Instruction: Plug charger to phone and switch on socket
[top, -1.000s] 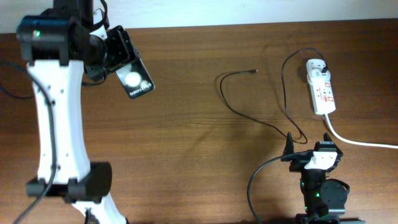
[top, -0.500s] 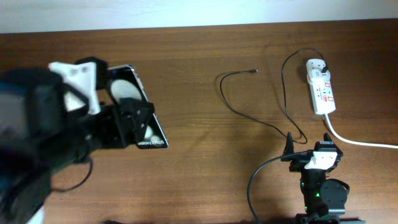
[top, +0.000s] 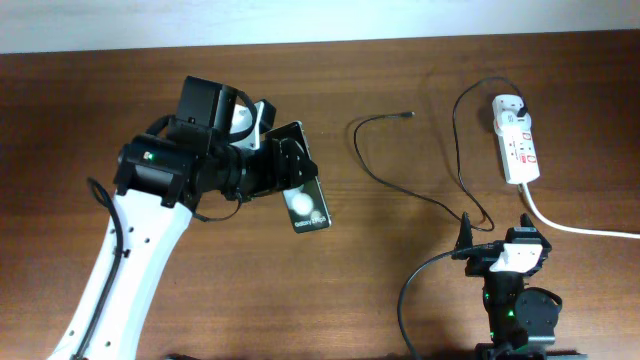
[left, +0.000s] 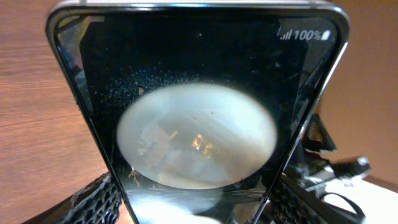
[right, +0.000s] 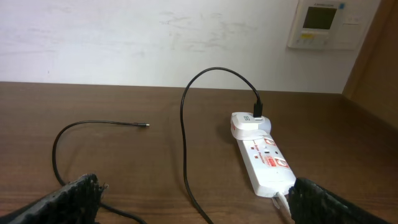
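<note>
My left gripper (top: 268, 168) is shut on the phone (top: 300, 192), a black slab with white discs and lettering, held above the table left of centre. In the left wrist view the phone (left: 198, 118) fills the frame between my fingers. The charger cable (top: 420, 190) lies on the table, its connector tip (top: 410, 115) free at centre right, its plug (top: 523, 105) in the white socket strip (top: 517, 140). The right wrist view shows the tip (right: 145, 126), the cable (right: 184, 118) and the socket (right: 264, 157). My right gripper (right: 193, 205) is open and empty, low at the front right.
The socket's thick white cord (top: 580, 228) runs off to the right edge. The right arm's base (top: 515, 300) sits at the front right with a black robot cable (top: 415, 290) looping beside it. A wall with a thermostat (right: 326, 22) stands behind the table.
My left arm has carried the phone from the far left corner rightward and toward the table's middle. The right arm, the charger and the socket have not moved.
</note>
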